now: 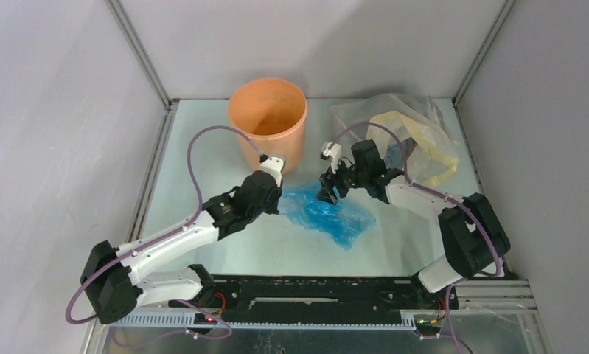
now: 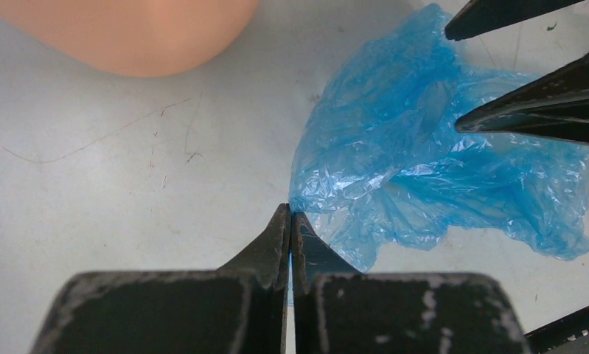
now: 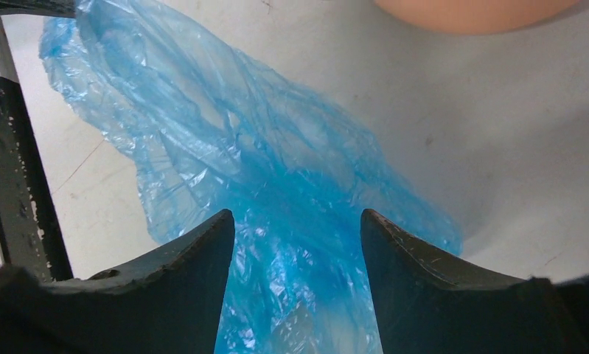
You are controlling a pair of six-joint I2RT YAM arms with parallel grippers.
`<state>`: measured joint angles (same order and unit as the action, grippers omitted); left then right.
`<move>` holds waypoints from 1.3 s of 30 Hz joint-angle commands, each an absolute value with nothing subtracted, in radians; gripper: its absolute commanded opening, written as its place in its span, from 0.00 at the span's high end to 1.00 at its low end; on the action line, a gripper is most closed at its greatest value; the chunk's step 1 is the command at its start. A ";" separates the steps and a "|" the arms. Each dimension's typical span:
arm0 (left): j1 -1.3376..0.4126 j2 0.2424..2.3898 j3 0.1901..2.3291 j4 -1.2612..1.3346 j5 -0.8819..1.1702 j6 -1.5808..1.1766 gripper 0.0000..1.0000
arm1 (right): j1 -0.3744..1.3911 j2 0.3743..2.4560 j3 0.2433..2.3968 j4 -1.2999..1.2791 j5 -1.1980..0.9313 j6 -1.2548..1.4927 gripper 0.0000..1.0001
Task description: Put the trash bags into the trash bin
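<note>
Trash bag (image 1: 334, 214) is held up off table (image 1: 195, 158) btw both pincers. Bin (image 1: 267, 118), orange, is seen just beyond left pincer (image 2: 290, 220); yellowish clear bag (image 1: 416, 129) behind right pincer (image 3: 297, 221). Left pincer is clenched at bag's edge, film nipped. Right pincer is spread, tips astride film. Bag's blue, crinkled, see-thru.

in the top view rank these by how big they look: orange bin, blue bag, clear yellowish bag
1. clear yellowish bag, narrowly, edges faint
2. orange bin
3. blue bag, clearly smallest
</note>
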<state>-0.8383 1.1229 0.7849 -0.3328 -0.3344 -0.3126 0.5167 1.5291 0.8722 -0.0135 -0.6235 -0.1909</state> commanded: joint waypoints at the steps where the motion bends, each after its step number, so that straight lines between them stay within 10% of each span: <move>1: -0.838 1.077 0.775 -0.285 -0.349 -0.292 1.00 | 0.533 1.580 0.934 0.027 -0.616 -0.242 0.35; 5: -0.838 1.072 0.772 -0.282 -0.354 -0.290 1.00 | 0.539 1.606 0.948 0.030 -0.634 -0.241 0.45; 12: -0.838 1.060 0.775 -0.288 -0.364 -0.293 1.00 | 0.545 1.494 0.946 -0.050 -0.670 -0.197 1.00; 31: -0.838 0.976 0.987 -0.465 -0.429 -0.328 0.98 | 0.625 1.084 1.117 -0.360 -0.374 -0.049 1.00; 39: -0.838 0.972 0.973 -0.467 -0.411 -0.300 0.99 | 0.652 1.101 0.987 -0.309 -0.344 -0.034 0.05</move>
<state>-0.8391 0.9749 0.9619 -0.4484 -0.4088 -0.3210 0.6483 1.0805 1.0634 -0.3332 -0.3859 -0.0460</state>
